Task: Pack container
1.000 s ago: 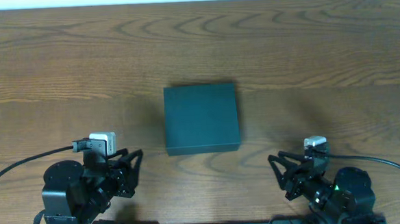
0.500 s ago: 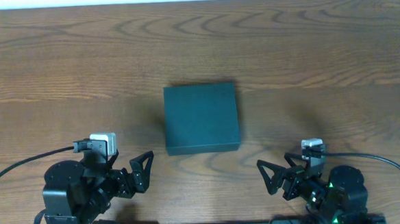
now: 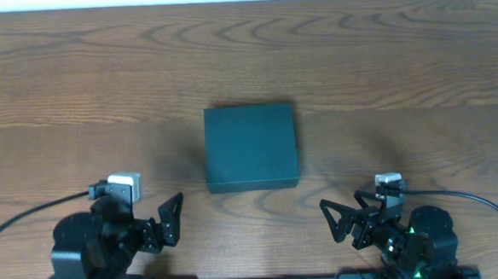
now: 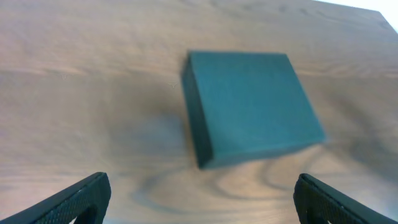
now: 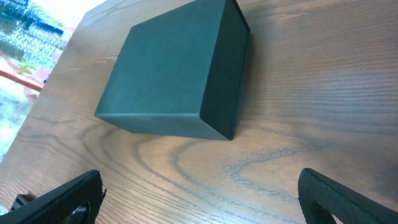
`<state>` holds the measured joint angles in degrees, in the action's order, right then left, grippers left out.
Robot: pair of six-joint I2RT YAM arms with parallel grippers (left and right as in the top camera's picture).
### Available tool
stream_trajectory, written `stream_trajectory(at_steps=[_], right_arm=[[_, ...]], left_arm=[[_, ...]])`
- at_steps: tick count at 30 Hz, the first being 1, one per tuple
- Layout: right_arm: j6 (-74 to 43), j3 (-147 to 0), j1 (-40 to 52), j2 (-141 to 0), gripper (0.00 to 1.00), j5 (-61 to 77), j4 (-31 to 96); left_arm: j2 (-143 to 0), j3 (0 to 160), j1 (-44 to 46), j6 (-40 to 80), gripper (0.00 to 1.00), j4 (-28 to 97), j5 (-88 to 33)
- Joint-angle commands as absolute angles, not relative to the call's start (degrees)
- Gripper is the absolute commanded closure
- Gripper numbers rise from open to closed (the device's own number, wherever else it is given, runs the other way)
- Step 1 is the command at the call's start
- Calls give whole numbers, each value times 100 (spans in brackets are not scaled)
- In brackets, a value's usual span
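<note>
— Wooden table [image 3: 398,55]: what sits on it?
— A closed container [image 3: 250,147], at the middle.
— And the arms?
— Left gripper [image 4: 200,190] and right gripper [image 5: 199,185] are near it, apart from it, fingers spread wide.

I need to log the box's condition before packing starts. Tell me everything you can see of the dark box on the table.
The box is dark teal, matte and plain, cardboard by the look, with crisp edges. Its lid is shut, and it lies flat on the wooden table, midway between the two arms. Only the table touches it. The left gripper and right gripper are open and short of it.
</note>
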<state>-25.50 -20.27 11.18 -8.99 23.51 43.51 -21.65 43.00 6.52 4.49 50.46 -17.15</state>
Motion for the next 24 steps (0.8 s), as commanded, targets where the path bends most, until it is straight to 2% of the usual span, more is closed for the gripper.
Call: stream_trajectory(at_steps=[1, 10, 24], right_arm=[[-2630, -1999, 1144, -862, 1, 2333, 4357], [-2633, -1999, 1144, -862, 1, 2333, 4357], [-2633, -1999, 1144, -862, 1, 2333, 4355]], left_arm=[[-1680, 3804, 600, -395, 5, 4746, -1135], [-676, 1833, 311, -707, 5, 3181, -1310], [-19, 633, 311, -513, 5, 2082, -1658]])
